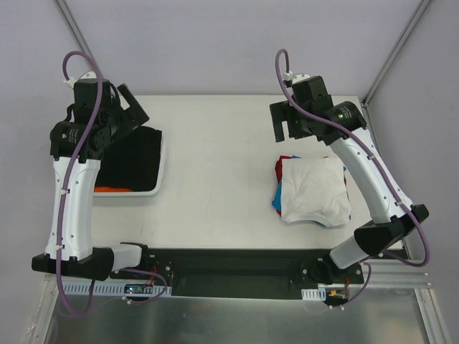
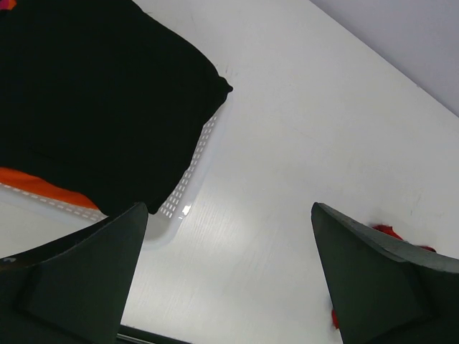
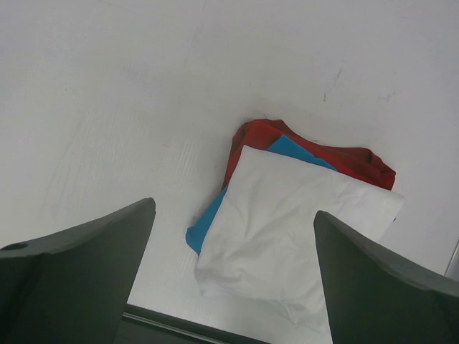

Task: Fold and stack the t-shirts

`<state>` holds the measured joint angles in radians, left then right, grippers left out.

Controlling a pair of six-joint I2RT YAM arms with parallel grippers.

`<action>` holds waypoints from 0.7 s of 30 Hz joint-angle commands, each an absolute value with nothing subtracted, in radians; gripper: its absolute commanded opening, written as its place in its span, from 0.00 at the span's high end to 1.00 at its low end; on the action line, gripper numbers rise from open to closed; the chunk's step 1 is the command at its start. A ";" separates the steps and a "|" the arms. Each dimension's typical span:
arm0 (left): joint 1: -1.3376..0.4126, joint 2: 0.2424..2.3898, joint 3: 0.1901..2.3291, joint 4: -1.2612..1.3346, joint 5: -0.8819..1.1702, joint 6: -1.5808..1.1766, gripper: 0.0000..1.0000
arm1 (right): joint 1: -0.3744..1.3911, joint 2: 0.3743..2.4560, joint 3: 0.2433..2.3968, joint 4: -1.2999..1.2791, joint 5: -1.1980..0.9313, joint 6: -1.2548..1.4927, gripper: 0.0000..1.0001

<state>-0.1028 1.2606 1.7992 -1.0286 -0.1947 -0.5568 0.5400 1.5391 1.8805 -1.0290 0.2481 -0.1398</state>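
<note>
Between basket [image 1: 161, 172] and stack [image 1: 313, 190], open table [image 1: 215, 165], black shirt [image 1: 133, 161] apparently overhanging rim

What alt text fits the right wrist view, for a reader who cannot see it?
A folded white t-shirt tops a stack on a white table, a blue shirt and a red shirt peeking out beneath. Two dark fingers, spread apart, frame the bottom.

Illumination: bright, even, diffuse; only faint, soft shadows are cast. Glare: a pale sheen is noted on the table [image 2: 244, 236] just beyond the left gripper [image 2: 228, 215]. Focus: its fingers [image 2: 79, 279] are blurred; the black t-shirt [image 2: 93, 93] beyond them is rendered without detail.
</note>
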 commanded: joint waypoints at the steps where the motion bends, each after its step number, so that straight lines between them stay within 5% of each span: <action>1: -0.095 1.221 1.778 -1.002 -0.230 -0.543 0.01 | 0.538 1.543 1.919 -1.025 0.242 -0.132 0.04; 21: -0.095 1.394 1.631 -1.106 -0.178 -0.561 0.01 | 0.540 1.673 2.014 -1.173 0.269 -0.089 0.04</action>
